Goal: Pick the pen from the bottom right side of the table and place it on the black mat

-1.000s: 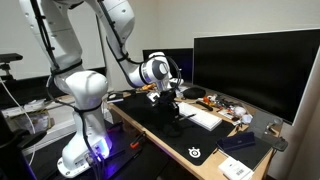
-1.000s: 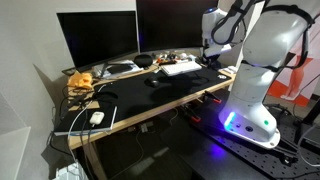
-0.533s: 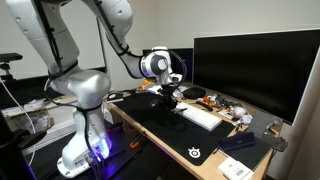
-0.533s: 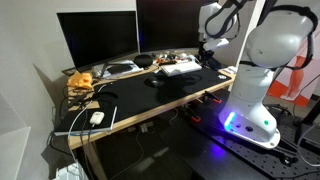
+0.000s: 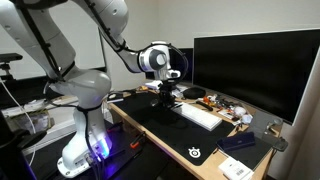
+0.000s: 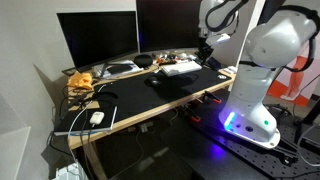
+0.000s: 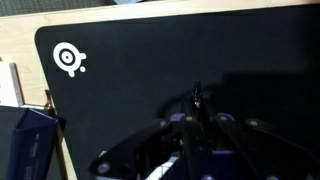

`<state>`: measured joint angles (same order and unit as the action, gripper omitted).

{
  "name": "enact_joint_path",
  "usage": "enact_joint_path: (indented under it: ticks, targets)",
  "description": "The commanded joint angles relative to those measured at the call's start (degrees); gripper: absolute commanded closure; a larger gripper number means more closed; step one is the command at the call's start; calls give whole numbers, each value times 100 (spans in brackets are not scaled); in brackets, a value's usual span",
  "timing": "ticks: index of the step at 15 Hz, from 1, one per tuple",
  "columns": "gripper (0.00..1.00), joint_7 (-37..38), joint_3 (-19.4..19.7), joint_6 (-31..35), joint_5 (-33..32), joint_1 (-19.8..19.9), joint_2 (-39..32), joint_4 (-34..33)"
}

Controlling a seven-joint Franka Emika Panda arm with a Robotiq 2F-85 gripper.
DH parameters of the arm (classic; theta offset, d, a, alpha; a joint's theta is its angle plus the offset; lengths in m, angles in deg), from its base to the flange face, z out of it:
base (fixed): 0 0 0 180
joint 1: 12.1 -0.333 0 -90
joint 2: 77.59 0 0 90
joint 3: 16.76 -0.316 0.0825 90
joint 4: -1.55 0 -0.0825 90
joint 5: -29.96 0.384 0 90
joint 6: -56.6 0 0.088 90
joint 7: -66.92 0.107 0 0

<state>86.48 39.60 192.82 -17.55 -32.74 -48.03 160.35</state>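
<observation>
The Robotiq gripper [image 7: 197, 118] hung above the black mat [image 7: 225, 50], jaws pinched tight on a thin dark pen [image 7: 197, 96], apparently ready to lower it onto the mat.

Plain pale walls [image 5: 170, 25] close in the room around me. My light wood counter [image 7: 20, 45] carries wide dark monitors [image 5: 255, 70] along its far edge, seen in both exterior views. Below it the floor [image 5: 45, 165] is dim, touched by a blue-violet glow [image 5: 97, 150].
</observation>
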Motion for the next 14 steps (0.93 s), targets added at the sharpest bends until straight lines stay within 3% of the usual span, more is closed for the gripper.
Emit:
enact_joint_path:
  ticks: [1, 10, 11, 12, 14]
  targets:
    - [97, -72, -52, -230, -36, -181, 402, 22]
    - [97, 538, -217, -81, -74, -1075, 390, 9]
    - [97, 300, -139, -24, -8, -946, 335, 1]
    - [87, 340, -146, -24, -9, -1017, 330, 2]
    - [87, 337, -137, -24, -9, -1006, 320, 1]
